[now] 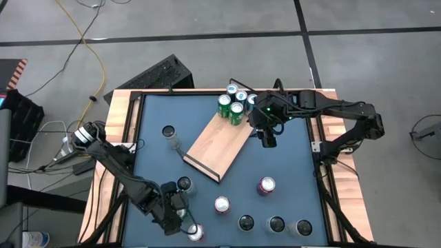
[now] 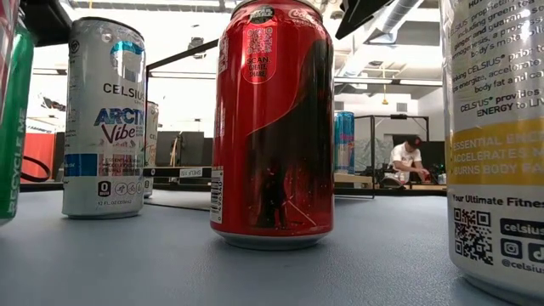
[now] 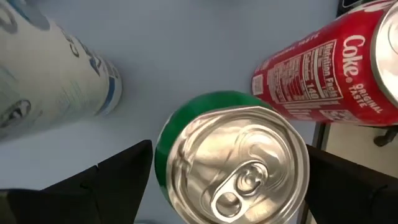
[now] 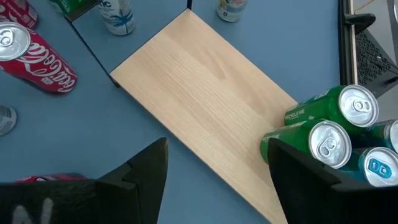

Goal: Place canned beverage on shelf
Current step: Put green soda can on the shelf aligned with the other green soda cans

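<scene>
From above, we see the flat light-wood shelf board (image 1: 218,143) lying askew at mid-table, five cans clustered at its far end, of which the green ones (image 1: 225,105) show best; the right gripper (image 1: 267,138) hangs just off the board's right edge, its arm folded in from the right rim, while the left gripper (image 1: 180,215) sits low at the near-left edge among scattered cans, partly masked by its own arm. At table height, a red cola can (image 2: 272,127) fills the centre and a white can (image 2: 104,119) stands to its left; both neighbours at the frame edges are cut off, and no gripper is discernible. Past the left wrist, we find a green-sided can (image 3: 233,165) standing between the spread, empty fingers (image 3: 118,180). Past the right wrist, the fingers (image 4: 146,174) are apart and empty above the board (image 4: 205,93).
</scene>
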{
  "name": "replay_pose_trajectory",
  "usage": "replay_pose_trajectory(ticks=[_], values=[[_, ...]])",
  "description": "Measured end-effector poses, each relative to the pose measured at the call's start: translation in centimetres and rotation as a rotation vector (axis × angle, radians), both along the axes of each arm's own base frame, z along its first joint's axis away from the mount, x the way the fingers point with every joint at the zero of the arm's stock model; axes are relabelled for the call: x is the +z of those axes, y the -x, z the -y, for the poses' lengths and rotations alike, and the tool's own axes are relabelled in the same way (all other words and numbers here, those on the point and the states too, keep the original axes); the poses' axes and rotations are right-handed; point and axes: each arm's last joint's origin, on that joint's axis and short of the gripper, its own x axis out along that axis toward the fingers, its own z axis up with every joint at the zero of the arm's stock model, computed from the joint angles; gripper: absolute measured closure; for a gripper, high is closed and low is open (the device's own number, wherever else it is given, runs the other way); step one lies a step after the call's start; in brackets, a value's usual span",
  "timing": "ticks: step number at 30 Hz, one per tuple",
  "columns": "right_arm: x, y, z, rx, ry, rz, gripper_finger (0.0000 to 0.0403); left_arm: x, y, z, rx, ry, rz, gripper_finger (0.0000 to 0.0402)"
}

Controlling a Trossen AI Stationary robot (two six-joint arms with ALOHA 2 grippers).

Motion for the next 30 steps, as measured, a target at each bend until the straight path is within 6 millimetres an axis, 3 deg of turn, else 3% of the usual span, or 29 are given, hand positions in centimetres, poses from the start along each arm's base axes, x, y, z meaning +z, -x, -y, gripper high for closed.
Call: replay_pose_trajectory(ticks=[5,11,25,30], values=[[0.0,0.0,0.0,0.007,0.005,-0.002,0.0144,0.1,-0.5,-0.4,0.02,0.011,0.009,0.0057],[-0.1,0.2,0.2,0.006,0.01,-0.023,0.0144,0.1,-1.1,-0.9,0.086,0.076,-0.014,0.0113],[-0.2,0.6,0.8,0.1,0.095,-0.059,0.0144,1.6,-1.8,-0.8,0.346,0.303,-0.107,0.0113],[0.2,1.3,1.6,0.104,0.118,-0.061,0.0144,3.7,-1.7,-0.8,0.431,0.328,-0.158,0.0113]])
